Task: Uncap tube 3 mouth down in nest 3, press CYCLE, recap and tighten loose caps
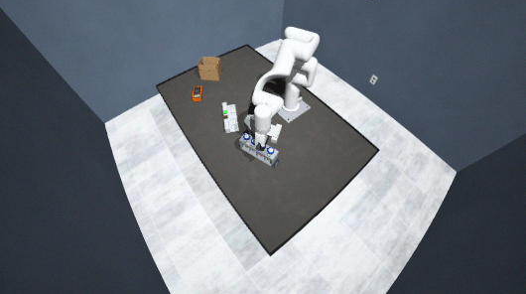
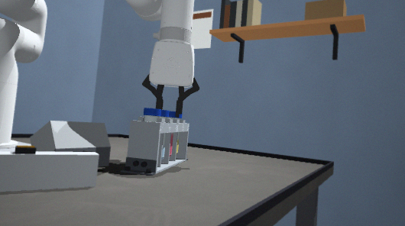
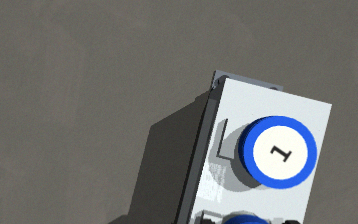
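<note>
a dark grey table (image 1: 318, 163) fills the middle of a pale tiled floor (image 1: 149, 173), with blue walls (image 1: 124, 19) behind. the white xarm (image 1: 293, 64) stands on its base plate (image 1: 304, 106) near the far long edge and bends forward and down over the decapping station (image 2: 147, 144).

on the wall in the exterior view hangs a wooden shelf (image 2: 286, 30) with a row of books (image 2: 241, 11) and a brown box (image 2: 325, 8). from above, an open cardboard box (image 1: 209, 68) sits near the far corner of the table, with a small orange device (image 1: 197, 93) just beside it.

the cap tray (image 1: 229, 117) lies between that device and the arm, with a green spot showing at its far end. a grey wedge-shaped housing (image 2: 70, 137) sits just beside the station in the exterior view.

the station is a grey block holding a row of tubes with blue caps. the gripper (image 2: 170, 113) hangs straight down over it, its black fingers (image 2: 159, 96) lowered to the level of the caps and closed on one blue cap (image 2: 168, 113) in the middle of the row. which number it carries cannot be told, as the fingers and neighbouring caps hide it. the cap sits on its tube, in the station.

the wrist view shows the end of the station's top face, with cap 1 (image 3: 279, 152) seated on its tube and the rim of the next cap (image 3: 245, 219) at the bottom edge.
</note>
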